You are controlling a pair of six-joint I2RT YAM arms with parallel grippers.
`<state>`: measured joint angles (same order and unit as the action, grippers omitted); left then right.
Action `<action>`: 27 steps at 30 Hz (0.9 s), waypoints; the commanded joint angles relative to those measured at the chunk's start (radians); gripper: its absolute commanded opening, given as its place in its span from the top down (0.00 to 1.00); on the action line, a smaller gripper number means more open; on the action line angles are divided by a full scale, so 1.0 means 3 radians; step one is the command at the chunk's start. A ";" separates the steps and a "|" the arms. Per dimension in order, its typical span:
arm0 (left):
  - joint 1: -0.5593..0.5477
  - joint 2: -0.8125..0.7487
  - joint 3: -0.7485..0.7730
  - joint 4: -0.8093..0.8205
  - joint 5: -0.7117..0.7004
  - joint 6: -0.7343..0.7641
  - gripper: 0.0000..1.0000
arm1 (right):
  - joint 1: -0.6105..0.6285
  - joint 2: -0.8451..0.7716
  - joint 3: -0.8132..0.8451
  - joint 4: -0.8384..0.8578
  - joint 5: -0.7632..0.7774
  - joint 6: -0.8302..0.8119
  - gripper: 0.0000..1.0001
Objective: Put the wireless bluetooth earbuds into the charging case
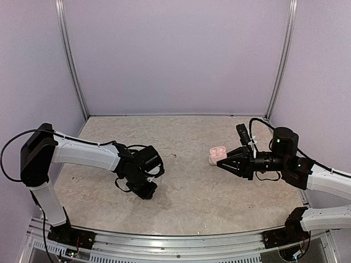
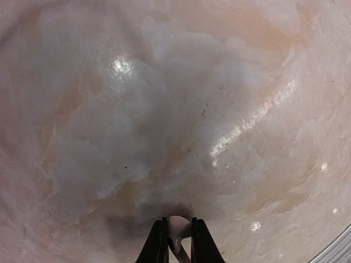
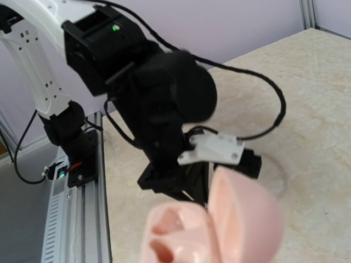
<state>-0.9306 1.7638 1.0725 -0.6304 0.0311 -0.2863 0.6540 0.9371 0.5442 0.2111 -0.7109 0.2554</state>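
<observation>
Pink plastic is what we record for the case [image 1: 217, 155]: a small rounded clamshell with its lid [image 3: 244, 216] hinged up and open. It sits right of the table's centre, at the tips of the right gripper [image 1: 221, 163], whose jaws are closed on it. It is held well clear of the surface. In the right wrist view it fills the lower edge and is badly blurred. Two wells show in the base, and we cannot tell whether either holds anything.

One earbud [image 2: 176, 230] is accounted for. It is tiny, white and glossy, and it is pinched between the dark fingers [image 2: 156, 244] of the left gripper [image 2: 178, 222], which points down close over the table. It is left of centre, well apart from the case. We see no second earbud clearly.

The table [image 1: 186, 192] is a mottled beige, stone-look sheet with glare spots and a few dark specks. Plain lilac walls [image 1: 175, 55] enclose it on three sides, with metal posts [image 1: 71, 60] at the back corners. An aluminium rail [image 1: 175, 246] runs along the near edge.
</observation>
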 commanded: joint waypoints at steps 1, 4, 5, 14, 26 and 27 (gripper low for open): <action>-0.0086 0.0185 0.0147 -0.0222 -0.0226 0.0061 0.90 | -0.0033 0.0000 0.0006 -0.0022 -0.0040 -0.0022 0.98; -0.0104 0.0247 0.0186 -0.0286 -0.0291 0.0091 0.89 | -0.0034 0.0012 0.0001 -0.0022 -0.0039 -0.0033 0.98; -0.0107 0.0281 0.0203 -0.0307 -0.0294 0.0102 0.88 | -0.0035 0.0019 0.0001 -0.0019 -0.0043 -0.0035 0.98; -0.0148 0.0434 0.0370 -0.0557 -0.0386 0.0164 0.75 | -0.0036 0.0066 0.0017 -0.0027 -0.0064 -0.0085 0.98; -0.0140 0.0527 0.0573 -0.0731 -0.0397 0.0274 0.79 | -0.0033 0.0062 0.0007 -0.0039 -0.0062 -0.0110 0.98; -0.0137 0.0527 0.0579 -0.0733 -0.0387 0.0284 0.80 | -0.0033 0.0061 0.0008 -0.0039 -0.0060 -0.0110 0.98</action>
<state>-0.9688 1.8961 1.2240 -0.8074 -0.0761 -0.2245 0.6540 0.9531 0.5442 0.2070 -0.7193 0.2317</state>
